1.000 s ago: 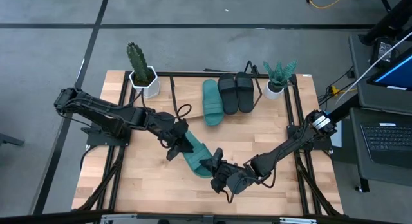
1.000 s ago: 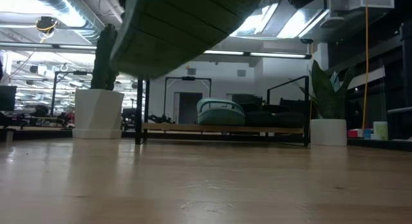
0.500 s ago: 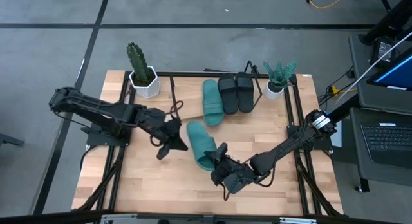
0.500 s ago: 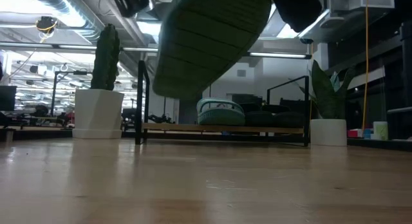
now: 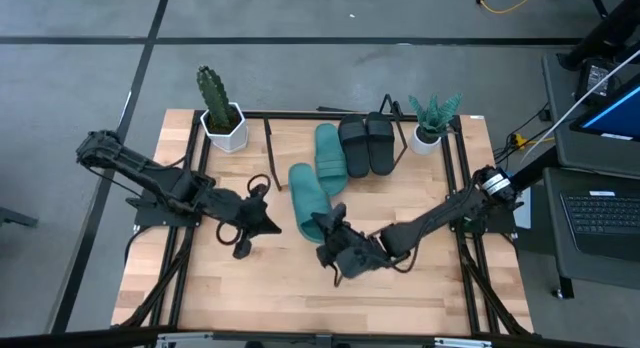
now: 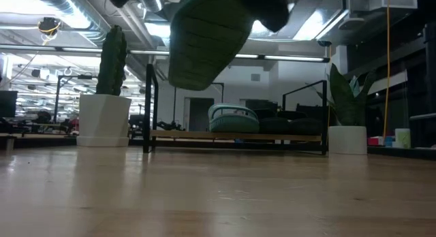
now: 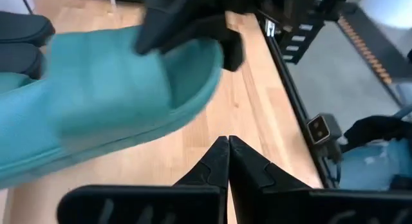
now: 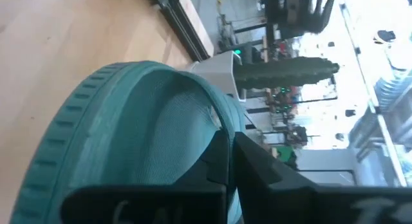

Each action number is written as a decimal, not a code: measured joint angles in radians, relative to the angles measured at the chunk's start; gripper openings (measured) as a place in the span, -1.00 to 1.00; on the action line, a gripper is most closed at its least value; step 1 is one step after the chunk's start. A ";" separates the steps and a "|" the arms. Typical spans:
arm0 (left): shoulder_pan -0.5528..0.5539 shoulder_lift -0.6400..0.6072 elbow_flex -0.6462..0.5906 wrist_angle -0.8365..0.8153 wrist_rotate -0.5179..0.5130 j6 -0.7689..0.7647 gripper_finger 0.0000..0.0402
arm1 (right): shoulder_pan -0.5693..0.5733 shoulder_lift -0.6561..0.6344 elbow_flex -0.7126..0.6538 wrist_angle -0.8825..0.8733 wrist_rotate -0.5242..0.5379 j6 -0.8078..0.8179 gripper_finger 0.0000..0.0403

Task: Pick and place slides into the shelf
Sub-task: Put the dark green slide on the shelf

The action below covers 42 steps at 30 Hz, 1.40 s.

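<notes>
A teal slide [image 5: 305, 196] hangs above the table's middle, its sole [image 6: 204, 39] showing in the low view, with my right gripper [image 5: 325, 230] shut on its near end. My left gripper [image 5: 262, 221] is shut on nothing, a short way to the left of the slide; its closed fingertips [image 7: 227, 156] point toward the slide [image 7: 109, 102]. On the shelf [image 6: 177, 135] at the far edge lie another teal slide [image 5: 331, 158] and two black slides [image 5: 368, 145], side by side. My right gripper pinches the teal slide's edge at its near end [image 8: 215, 124] between its two fingers, one finger on the footbed side. The fingers come from the table's near right, almost level. The slide is lifted clear of the table, its far end toward the shelf.
A cactus in a white pot [image 5: 222, 126] stands at the shelf's left end and a leafy plant in a white pot [image 5: 428, 136] at its right end. Bare wood [image 5: 300, 288] lies along the table's near side. Black frame bars [image 5: 462, 178] run along the table's sides.
My left gripper has drawn away from the slide toward the table's left edge. My right gripper has carried the teal slide toward the far edge. The slide has turned about: its far end, which pointed far left, now points at the shelf.
</notes>
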 joint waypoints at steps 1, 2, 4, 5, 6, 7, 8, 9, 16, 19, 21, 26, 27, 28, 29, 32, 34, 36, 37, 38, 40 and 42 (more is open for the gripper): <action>-0.013 0.001 0.000 -0.005 -0.017 0.007 -1.00 | -0.017 -0.003 0.003 0.001 -0.025 -0.002 -0.94; -0.027 0.001 0.000 -0.013 -0.041 0.018 -1.00 | -0.033 -0.010 0.003 -0.003 -0.053 -0.003 -0.94; -0.058 0.001 0.000 -0.023 -0.101 0.034 -1.00 | -0.069 -0.026 0.003 -0.005 -0.122 -0.002 -0.94; -0.075 0.001 0.000 -0.026 -0.132 0.042 -1.00 | -0.086 -0.038 0.003 -0.013 -0.147 0.003 -0.94; -0.092 0.001 0.000 -0.032 -0.156 0.050 -1.00 | -0.106 -0.049 0.003 -0.015 -0.167 0.016 -0.94; -0.108 0.001 0.000 -0.037 -0.180 0.053 -1.00 | -0.123 -0.064 0.003 -0.020 -0.187 0.020 -0.94; -0.124 0.002 0.000 -0.043 -0.204 0.053 -1.00 | -0.140 -0.079 0.003 -0.030 -0.196 0.021 -0.94; -0.142 0.001 -0.002 -0.045 -0.229 0.053 -1.00 | -0.157 -0.091 0.004 -0.027 -0.211 0.021 -0.94; -0.213 0.001 -0.052 -0.033 -0.376 0.046 -1.00 | -0.265 -0.126 0.004 -0.020 -0.280 -0.010 -0.94; -0.215 0.002 -0.107 0.014 -0.404 0.038 -1.00 | -0.307 -0.125 0.004 -0.019 -0.297 -0.037 -0.94; -0.214 0.002 -0.142 0.048 -0.423 0.037 -1.00 | -0.334 -0.122 0.004 -0.006 -0.327 -0.035 -0.94; -0.214 0.002 -0.214 0.127 -0.446 0.047 -1.00 | -0.391 -0.121 0.003 0.047 -0.443 -0.039 -0.94; -0.214 0.002 -0.225 0.146 -0.449 0.050 -1.00 | -0.402 -0.121 0.003 0.054 -0.453 -0.041 -0.94; -0.214 0.002 -0.238 0.163 -0.453 0.053 -1.00 | -0.412 -0.121 0.003 0.058 -0.462 -0.041 -0.94; -0.214 0.002 -0.252 0.182 -0.455 0.053 -1.00 | -0.423 -0.121 0.003 0.057 -0.470 -0.040 -0.94; -0.214 0.002 -0.302 0.266 -0.456 0.054 -1.00 | -0.457 -0.107 0.003 0.065 -0.505 -0.036 -0.94; -0.214 0.002 -0.348 0.322 -0.456 0.054 -1.00 | -0.476 -0.087 0.003 0.073 -0.508 -0.042 -0.94; -0.214 0.002 -0.392 0.395 -0.448 0.054 -1.00 | -0.490 -0.064 0.003 0.090 -0.513 -0.055 -0.94; -0.214 0.002 -0.410 0.434 -0.445 0.054 -1.00 | -0.496 -0.050 0.002 0.093 -0.516 -0.058 -0.94; -0.213 0.002 -0.425 0.464 -0.442 0.054 -1.00 | -0.502 -0.037 0.002 0.106 -0.528 -0.058 -0.94; -0.213 0.002 -0.449 0.507 -0.442 0.056 -1.00 | -0.511 -0.012 0.002 0.117 -0.535 -0.060 -0.94; -0.212 0.002 -0.460 0.528 -0.441 0.067 -1.00 | -0.518 0.007 0.002 0.132 -0.538 -0.064 -0.94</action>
